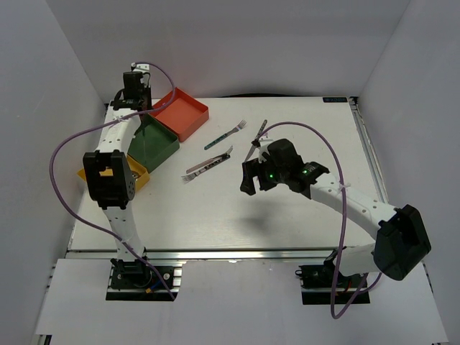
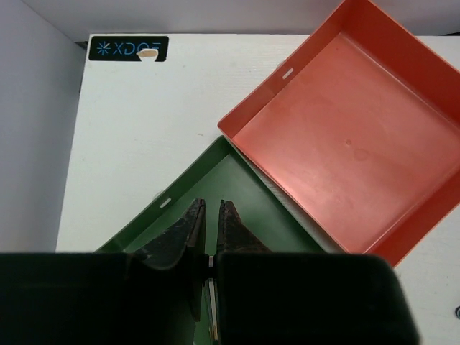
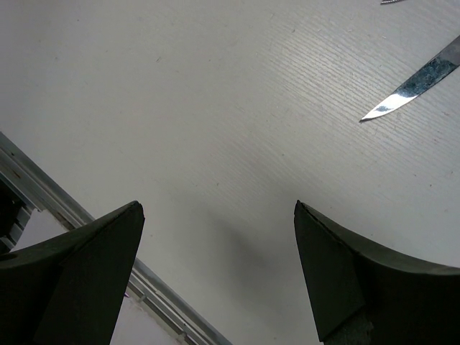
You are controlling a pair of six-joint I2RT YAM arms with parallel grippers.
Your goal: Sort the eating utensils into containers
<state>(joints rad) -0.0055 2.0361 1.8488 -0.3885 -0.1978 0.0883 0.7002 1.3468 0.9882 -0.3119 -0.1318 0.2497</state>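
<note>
Top external view shows the right tool (image 1: 249,178) spread wide near loose utensils (image 1: 208,165), likely for a pick, the left tool (image 2: 212,205) nearly closed over the green tray (image 2: 237,187).

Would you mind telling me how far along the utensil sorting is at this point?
Little looks done: the red tray looks empty. The left gripper sits nearly closed over the green tray; it holds a thin utensil. The right gripper is open and empty. A fork, a knife and more utensils lie unsorted on the table.
</note>
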